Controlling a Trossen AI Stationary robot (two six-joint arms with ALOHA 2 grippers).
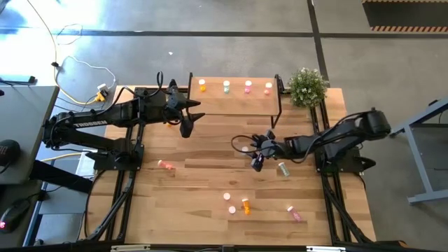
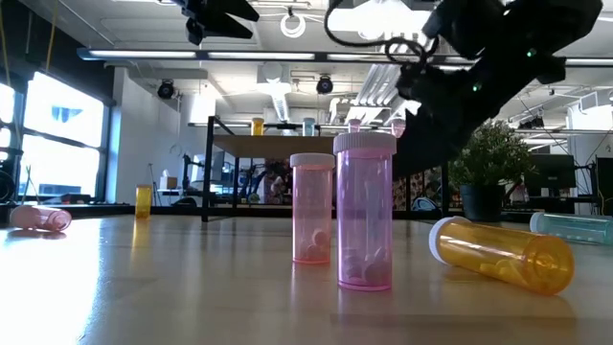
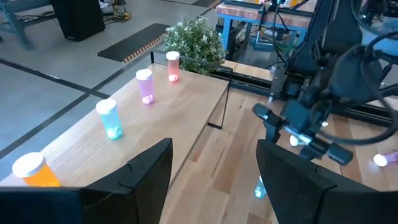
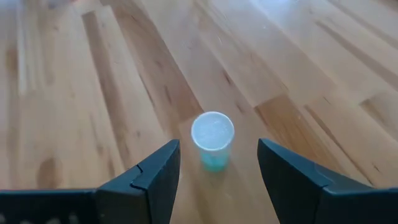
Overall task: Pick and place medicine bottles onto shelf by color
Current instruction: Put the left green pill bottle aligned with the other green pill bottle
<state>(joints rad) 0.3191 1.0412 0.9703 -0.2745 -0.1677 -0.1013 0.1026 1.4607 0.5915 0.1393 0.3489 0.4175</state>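
The shelf stands at the table's far middle. An orange, a green, a pink and a reddish-pink bottle stand upright along its far edge. A pale green bottle lies on its side right of the table's middle. My right gripper hangs open, low over the table just left of it. In the right wrist view another green bottle's white cap shows a little ahead between the open fingers, untouched. My left gripper waits open in the air off the shelf's left end.
Several more bottles are on the near half of the table. A pink one lies at the left, two pink ones stand upright, an orange one lies beside them, and a pink one lies at the near right. A potted plant stands right of the shelf.
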